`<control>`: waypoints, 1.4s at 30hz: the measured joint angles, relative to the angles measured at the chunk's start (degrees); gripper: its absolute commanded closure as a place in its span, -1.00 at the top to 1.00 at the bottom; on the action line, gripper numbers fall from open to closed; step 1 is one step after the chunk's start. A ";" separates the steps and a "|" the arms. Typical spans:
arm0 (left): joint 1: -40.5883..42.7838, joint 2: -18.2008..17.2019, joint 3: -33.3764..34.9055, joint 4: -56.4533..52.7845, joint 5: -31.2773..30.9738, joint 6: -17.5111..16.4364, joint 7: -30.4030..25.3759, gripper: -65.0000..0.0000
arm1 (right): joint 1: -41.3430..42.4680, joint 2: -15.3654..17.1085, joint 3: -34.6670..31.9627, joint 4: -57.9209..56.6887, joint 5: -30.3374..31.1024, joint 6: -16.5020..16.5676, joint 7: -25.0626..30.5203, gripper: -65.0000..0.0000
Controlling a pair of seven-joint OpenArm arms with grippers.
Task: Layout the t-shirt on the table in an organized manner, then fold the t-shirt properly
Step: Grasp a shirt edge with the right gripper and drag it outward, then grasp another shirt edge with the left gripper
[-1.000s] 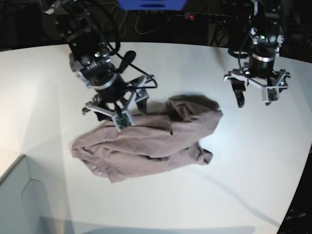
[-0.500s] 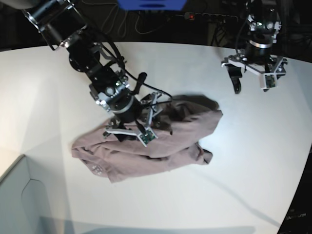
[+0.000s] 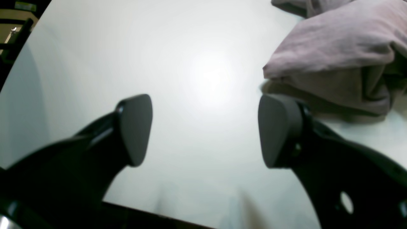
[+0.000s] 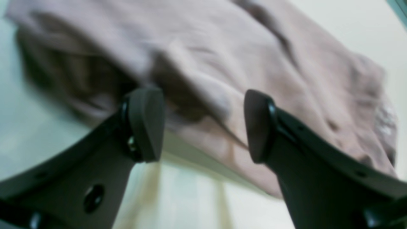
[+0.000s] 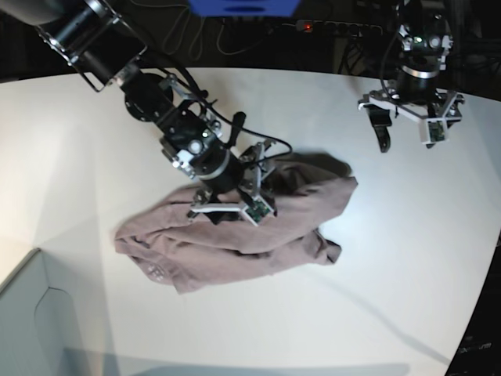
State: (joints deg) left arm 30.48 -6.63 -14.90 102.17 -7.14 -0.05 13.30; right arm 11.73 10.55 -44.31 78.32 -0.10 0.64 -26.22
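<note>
**Crumpled t-shirt on the worktop, right arm poised over it**

The t-shirt (image 5: 235, 231) lies bunched in a rumpled heap near the middle of the white worktop (image 5: 407, 258), with small white marks showing near its lower left edge. The right gripper (image 5: 227, 210) sits low over the heap's upper middle, its fingers (image 4: 146, 124) spread wide apart with cloth just beyond them; nothing is pinched between them. The left gripper (image 5: 409, 129) hangs over bare worktop well apart from the shirt, its fingers (image 3: 135, 128) likewise spread wide with nothing between them. In the left wrist view a fold of the shirt lies just beside one finger. A pale grey box corner (image 5: 31, 321) shows at the lower left.
</note>
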 measured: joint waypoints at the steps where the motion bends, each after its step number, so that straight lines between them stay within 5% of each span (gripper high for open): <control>1: 0.00 0.00 0.00 0.00 0.00 -0.09 0.00 0.54 | 0.13 -0.11 -0.37 -0.37 0.07 0.00 0.13 0.22; 12: 0.15 0.07 -3.23 0.00 0.02 -0.13 0.15 0.54 | 2.23 -0.50 -0.11 -0.39 -0.02 0.00 0.07 0.13; 23: 0.31 0.15 -3.52 0.00 0.00 -0.13 0.17 0.54 | 3.74 -1.77 0.04 -7.21 -0.17 0.00 -0.07 -1.00; 25: 0.28 0.17 -4.66 0.00 -0.02 -0.15 0.17 0.54 | 3.61 -2.03 0.57 -7.21 0.13 0.00 -0.07 -1.00; 35: -0.02 0.68 -5.14 0.35 -0.02 -0.13 0.24 0.55 | -5.97 4.15 14.73 18.38 0.00 0.02 -0.81 -1.00; 42: -2.64 2.80 1.14 0.81 0.00 -0.13 0.17 0.55 | -14.38 6.49 33.97 34.69 0.00 0.00 -0.28 -1.00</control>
State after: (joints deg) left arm 27.83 -3.84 -13.76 102.98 -7.14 -0.19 13.47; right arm -2.66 17.04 -10.35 113.01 -0.10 0.64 -26.50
